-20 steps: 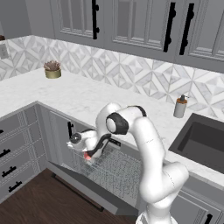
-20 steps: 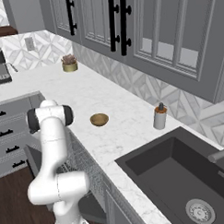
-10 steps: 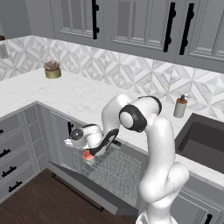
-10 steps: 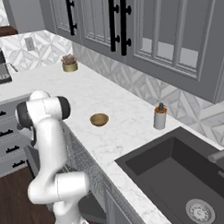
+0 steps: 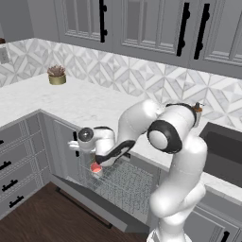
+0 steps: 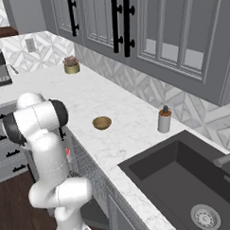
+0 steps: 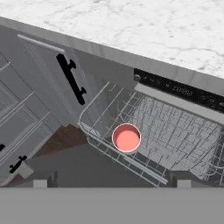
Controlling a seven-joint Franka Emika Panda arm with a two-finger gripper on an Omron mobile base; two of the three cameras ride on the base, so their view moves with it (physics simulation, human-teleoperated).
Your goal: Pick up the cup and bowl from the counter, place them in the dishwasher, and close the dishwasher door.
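The cup [image 7: 126, 137], white with a red-pink inside, stands upright in the near left corner of the dishwasher's wire rack [image 7: 175, 135]. In the left base view the cup [image 5: 96, 168] sits just under my gripper [image 5: 100, 159]. My gripper [image 7: 111, 183] is open above the cup and holds nothing. The dishwasher door [image 5: 94, 203] is dropped down, open. The brown bowl [image 6: 102, 122] rests on the marble counter [image 6: 121, 107], behind my arm and apart from it.
A potted plant [image 6: 71, 65] stands far back on the counter, a soap dispenser [image 6: 163, 120] stands near the dark sink [image 6: 186, 180]. Grey drawers [image 5: 14, 156] and a narrow cabinet door with a vertical black handle [image 7: 70, 78] flank the dishwasher on the left.
My hand has lifted up and a little to the left, away from the cup. The cup has stayed in the rack. The elbow has swung nearer to the left camera.
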